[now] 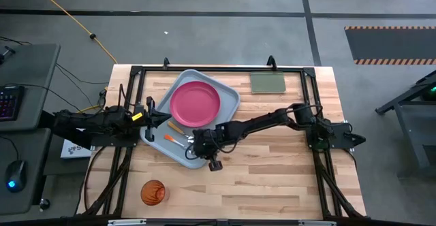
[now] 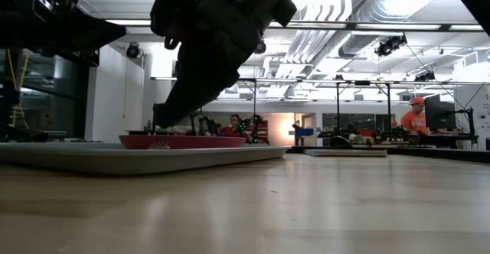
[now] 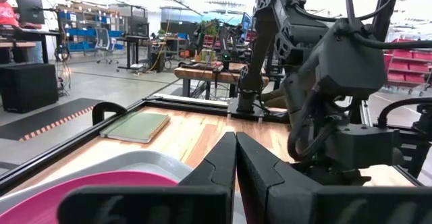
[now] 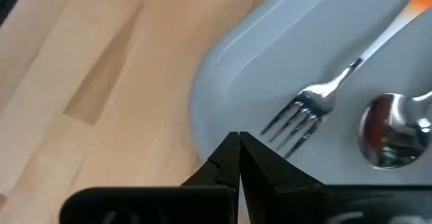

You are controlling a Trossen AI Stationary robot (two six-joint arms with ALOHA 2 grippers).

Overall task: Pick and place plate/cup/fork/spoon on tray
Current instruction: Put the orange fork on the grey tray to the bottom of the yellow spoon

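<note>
The grey-blue tray (image 1: 228, 97) lies slantwise at the table's left middle. The pink plate (image 1: 195, 102) lies flat in its far part. The fork (image 4: 307, 106) and the spoon (image 4: 390, 133) lie in its near part, tines and bowl toward the near corner. The orange cup (image 1: 152, 192) stands on the table near the front left. My right gripper (image 4: 238, 142) is shut and empty, just over the tray's near rim beside the fork's tines. My left gripper (image 3: 235, 146) is shut and empty at the tray's left edge (image 1: 155, 117).
A flat green pad (image 1: 267, 82) lies at the table's far edge, right of the tray. A black frame (image 1: 310, 73) runs around the tabletop. Bare wood lies right of and in front of the tray. People show in the room beyond the table.
</note>
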